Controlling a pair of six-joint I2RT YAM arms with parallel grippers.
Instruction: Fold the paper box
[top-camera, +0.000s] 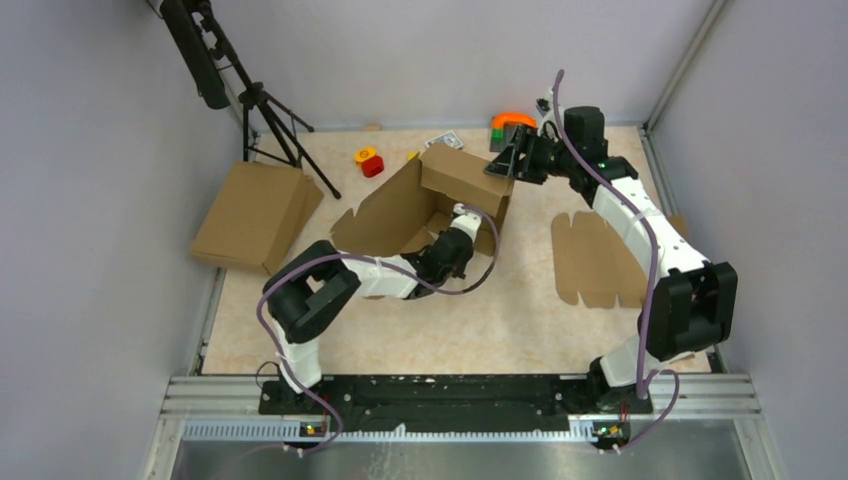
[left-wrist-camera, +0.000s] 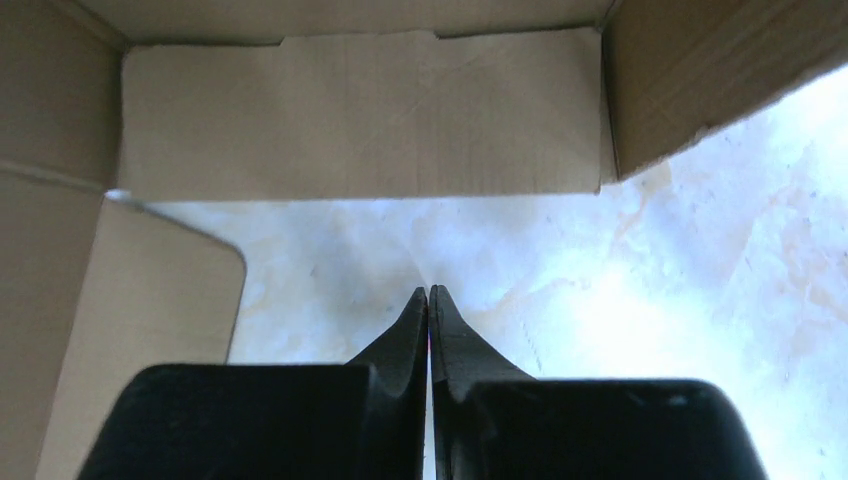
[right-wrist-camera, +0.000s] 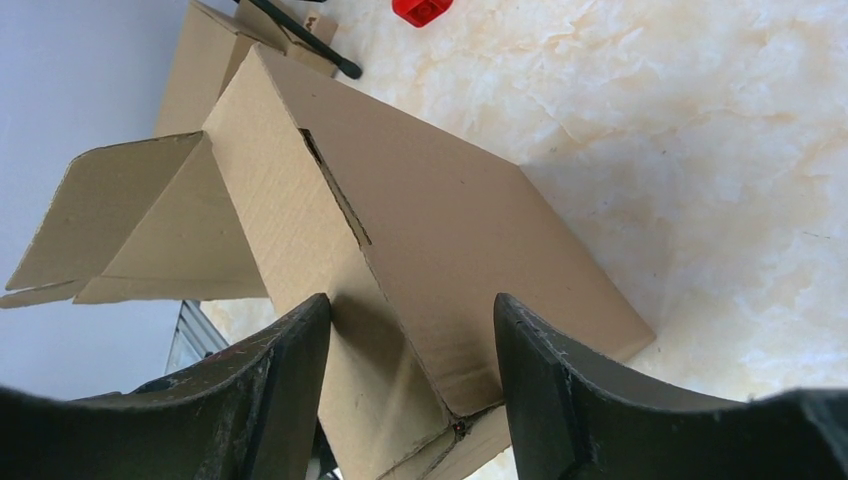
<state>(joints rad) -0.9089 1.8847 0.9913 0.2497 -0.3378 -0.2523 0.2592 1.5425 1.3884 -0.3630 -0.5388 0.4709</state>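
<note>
Paper box (top-camera: 440, 195) stood half-erected on the tabletop (top-camera: 450, 320), upper centre of the overhead view, with its walls raised and one large flap leaning out to the left. The left pincer (left-wrist-camera: 429, 300), shut tight and empty, reached in among those walls, probably to brace one from within. The right pincer (right-wrist-camera: 410, 302), jaws parted, straddled the folded ridge at the box's upper-right corner, clamping it. Wall-forming looked to be the step in hand; next, that fold would need letting go.
</note>
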